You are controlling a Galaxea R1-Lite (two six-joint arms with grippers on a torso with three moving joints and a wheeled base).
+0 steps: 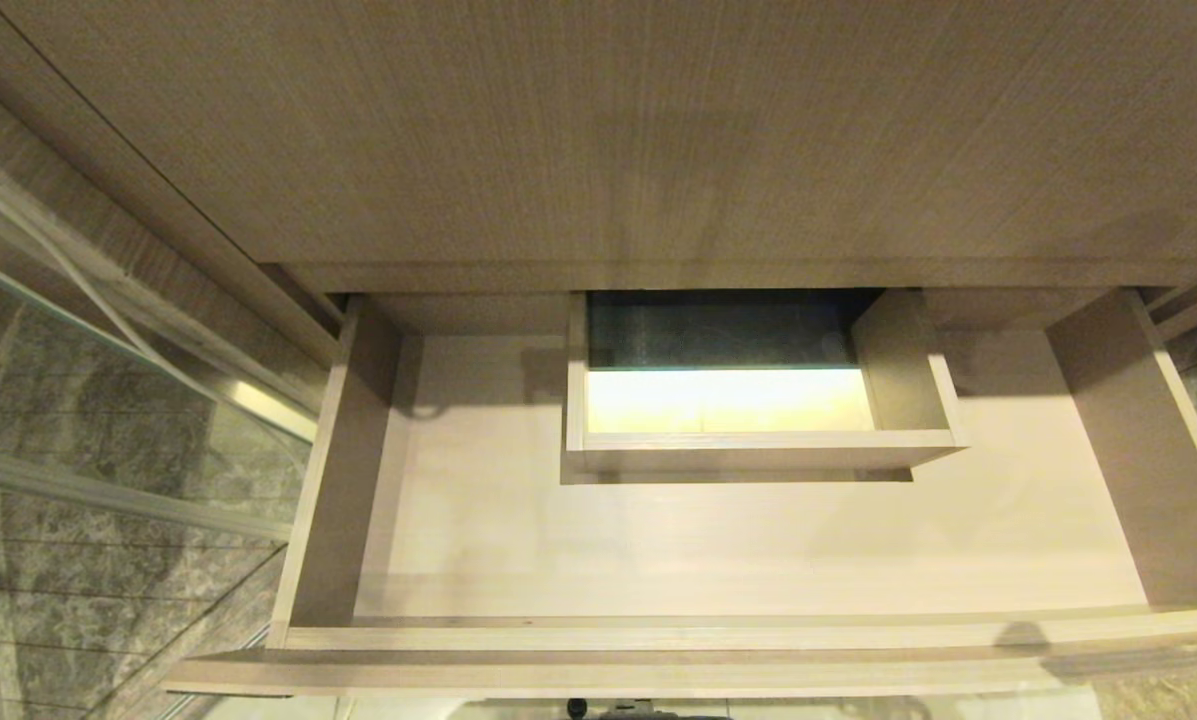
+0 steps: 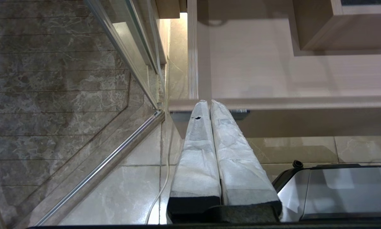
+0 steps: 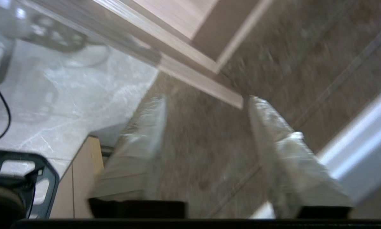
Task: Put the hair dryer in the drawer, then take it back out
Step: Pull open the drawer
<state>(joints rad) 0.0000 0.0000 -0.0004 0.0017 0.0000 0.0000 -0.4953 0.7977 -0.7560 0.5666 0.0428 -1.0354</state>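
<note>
Left tool (image 2: 209,105) fingers pressed together, right tool (image 3: 206,101) fingers spread, empty

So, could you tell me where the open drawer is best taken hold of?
Grip the drawer by the top edge of its front board, from above, one finger inside and one outside: the board is a thin upright panel, no handle shows, and the space behind it is free. The open right gripper is near its right corner.
</note>
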